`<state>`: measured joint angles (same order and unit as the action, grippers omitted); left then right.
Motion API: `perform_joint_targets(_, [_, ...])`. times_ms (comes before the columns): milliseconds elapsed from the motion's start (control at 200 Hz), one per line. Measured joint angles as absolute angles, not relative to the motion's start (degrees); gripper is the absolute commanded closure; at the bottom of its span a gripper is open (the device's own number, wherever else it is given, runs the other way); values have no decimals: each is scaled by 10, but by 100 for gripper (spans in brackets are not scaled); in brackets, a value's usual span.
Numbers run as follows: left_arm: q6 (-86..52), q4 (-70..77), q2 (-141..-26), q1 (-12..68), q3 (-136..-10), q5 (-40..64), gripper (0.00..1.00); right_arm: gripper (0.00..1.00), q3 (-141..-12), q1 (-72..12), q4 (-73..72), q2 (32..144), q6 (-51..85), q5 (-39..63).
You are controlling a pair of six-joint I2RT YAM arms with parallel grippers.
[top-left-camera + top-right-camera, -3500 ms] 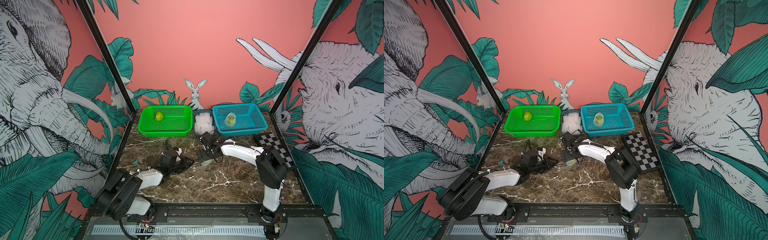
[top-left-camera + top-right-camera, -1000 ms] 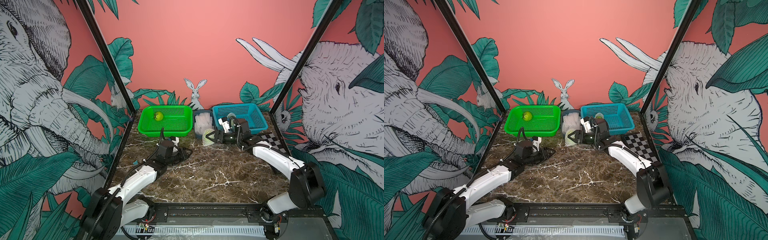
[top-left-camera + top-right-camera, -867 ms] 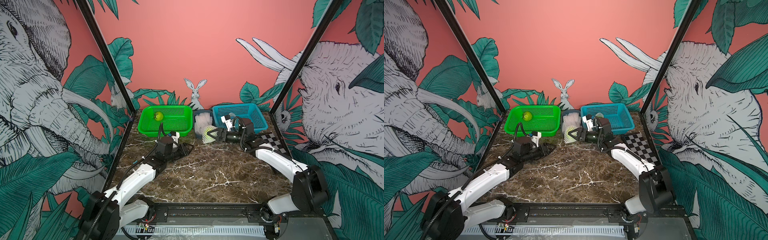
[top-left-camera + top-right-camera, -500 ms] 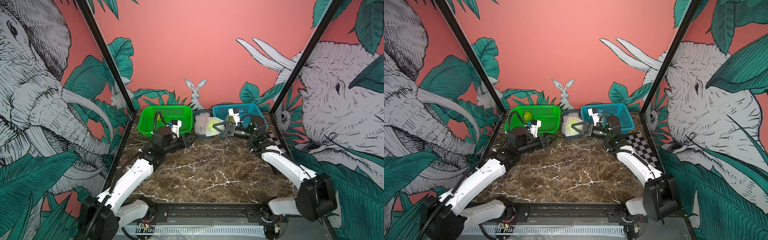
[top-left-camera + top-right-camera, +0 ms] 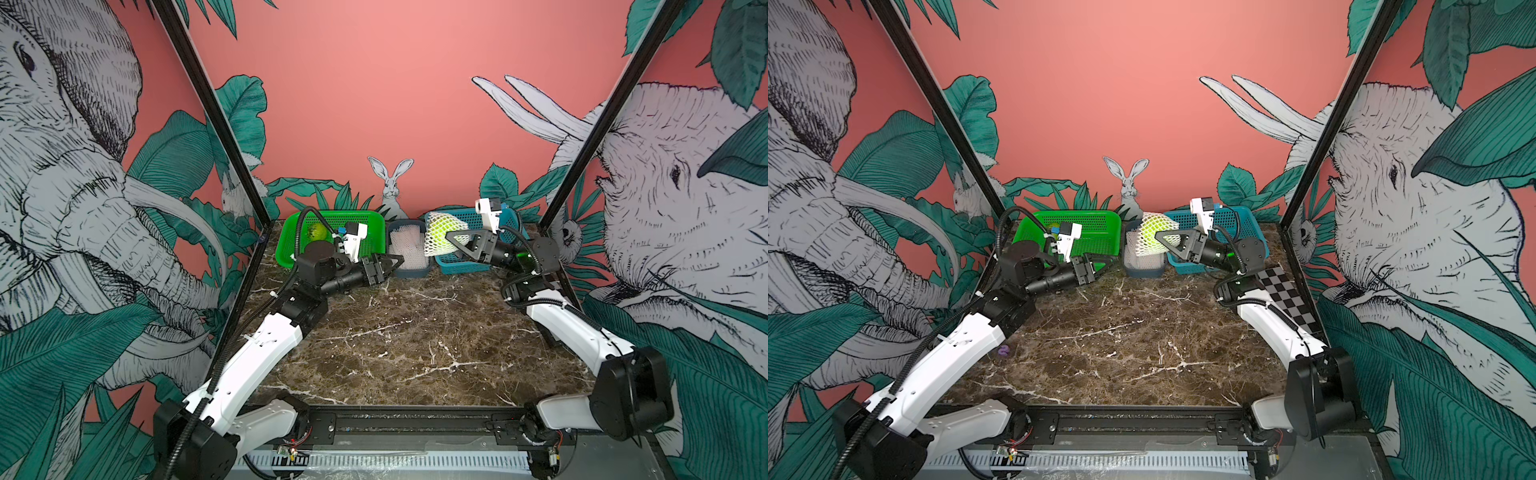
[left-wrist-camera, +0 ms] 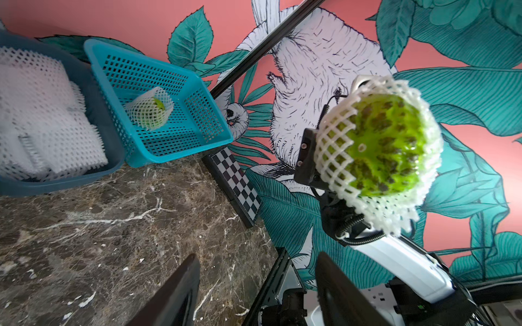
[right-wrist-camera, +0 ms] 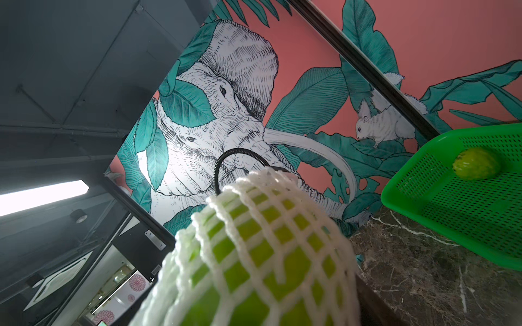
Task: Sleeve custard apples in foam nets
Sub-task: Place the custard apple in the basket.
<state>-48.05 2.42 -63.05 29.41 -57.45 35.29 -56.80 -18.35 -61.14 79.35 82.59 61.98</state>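
left tool (image 5: pixel 392 266) forward, jaws apart | right tool (image 5: pixel 446 240) raised, seemingly gripping

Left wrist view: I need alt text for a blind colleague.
A netted custard apple is held aloft by the right arm's jaws. Beyond, a blue basket holds another sleeved fruit, beside a tub of foam nets; the left gripper's jaws are open and empty.

White-shelled arms (image 5: pixel 266 349) with black joints (image 5: pixel 631 395) — corrugated black cables (image 7: pixel 240 151), black fingers (image 6: pixel 175 296).
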Motion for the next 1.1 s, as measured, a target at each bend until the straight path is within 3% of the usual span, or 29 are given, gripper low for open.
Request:
perform_joint_targets(190, [-482, 35, -625, 294, -578, 366, 33, 17, -569, -167, -591, 795, 816, 613])
perform_joint_targets(410, [-495, 55, -632, 294, -572, 364, 33, 16, -607, -107, -362, 797, 688, 532])
perform_joint_targets(715, [-508, 55, -661, 294, -543, 333, 33, 16, -735, -80, -6, 857, 459, 255])
perform_joint_targets(1100, [-529, 66, -687, 294, -526, 319, 33, 16, -845, -76, 120, 1035, 299, -52])
